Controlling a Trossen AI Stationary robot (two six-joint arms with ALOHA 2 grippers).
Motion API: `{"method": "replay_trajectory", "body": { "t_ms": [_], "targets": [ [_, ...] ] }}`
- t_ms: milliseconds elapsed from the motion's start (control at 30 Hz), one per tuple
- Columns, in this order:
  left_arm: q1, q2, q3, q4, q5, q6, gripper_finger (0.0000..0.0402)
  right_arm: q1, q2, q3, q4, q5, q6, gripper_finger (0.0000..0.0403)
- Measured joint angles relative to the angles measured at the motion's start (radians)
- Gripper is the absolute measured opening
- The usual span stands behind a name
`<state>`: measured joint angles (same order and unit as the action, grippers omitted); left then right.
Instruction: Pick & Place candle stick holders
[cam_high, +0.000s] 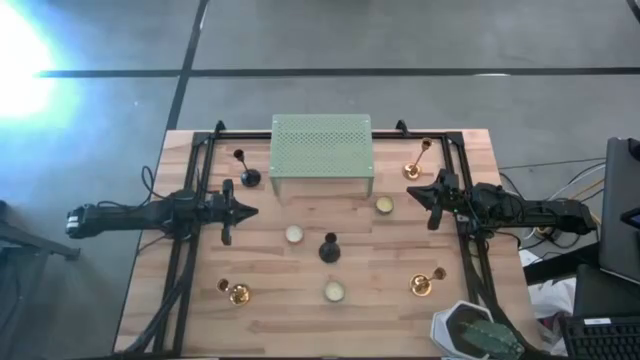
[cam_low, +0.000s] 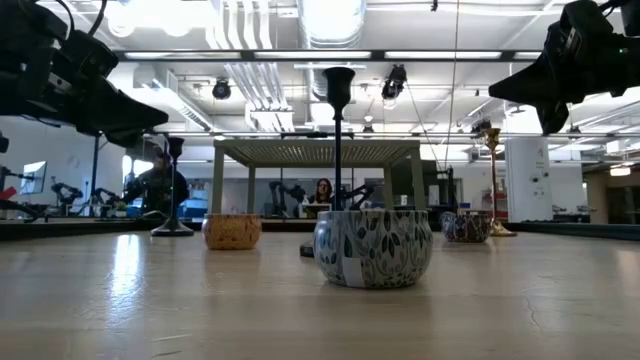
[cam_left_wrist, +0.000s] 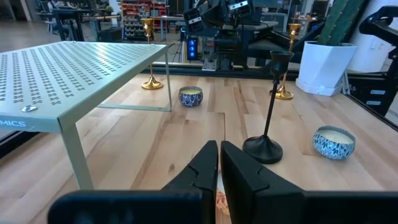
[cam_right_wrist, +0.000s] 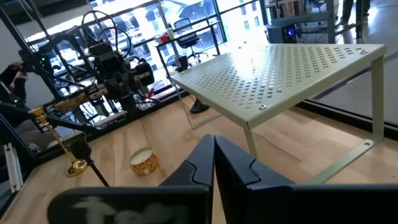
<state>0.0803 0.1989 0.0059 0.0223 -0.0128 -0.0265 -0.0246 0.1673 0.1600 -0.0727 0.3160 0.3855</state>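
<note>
Candle stick holders (cam_high: 329, 248) all stand stems upright

Strong white glare burns out the upper left of the high view. In the low view, ceiling lights (cam_low: 330, 15) bloom overhead, leaving both arms as dark silhouettes.

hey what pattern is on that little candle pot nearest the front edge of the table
A blue-and-white leaf pattern covers the candle pot; the low view shows it best.

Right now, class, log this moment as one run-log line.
left gripper: shut, empty, hovering left of green perforated metal stand | right gripper: shut, empty | matte black candle stick holder: upright mid-table, untouched
</note>
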Motion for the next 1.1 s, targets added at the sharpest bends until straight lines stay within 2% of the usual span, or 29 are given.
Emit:
{"method": "replay_trajectory", "body": {
  "t_ms": [167, 333, 533, 733, 933, 1100],
  "targets": [
    [0.000, 0.000, 0.000, 0.000, 0.000, 0.000, 0.0025, 0.000, 0.000, 0.000, 0.005, 0.000, 0.003, 0.0008],
    [0.000, 0.000, 0.000, 0.000, 0.000, 0.000, 0.0025, -0.001, -0.002, 0.000, 0.103, 0.046, 0.007, 0.0008],
    [0.000, 0.000, 0.000, 0.000, 0.000, 0.000, 0.0025, 0.000, 0.007, 0.000, 0.155, -0.092, 0.008, 0.0008],
    [0.000, 0.000, 0.000, 0.000, 0.000, 0.000, 0.0025, 0.000, 0.015, 0.000, 0.291, -0.337, -0.072, 0.0008],
    [0.000, 0.000, 0.000, 0.000, 0.000, 0.000, 0.0025, 0.000, 0.066, 0.000, 0.400, -0.350, -0.177, 0.0008],
    [0.000, 0.000, 0.000, 0.000, 0.000, 0.000, 0.0025, 0.000, 0.178, 0.000, 0.462, -0.316, -0.292, 0.0009]
  ]
}}
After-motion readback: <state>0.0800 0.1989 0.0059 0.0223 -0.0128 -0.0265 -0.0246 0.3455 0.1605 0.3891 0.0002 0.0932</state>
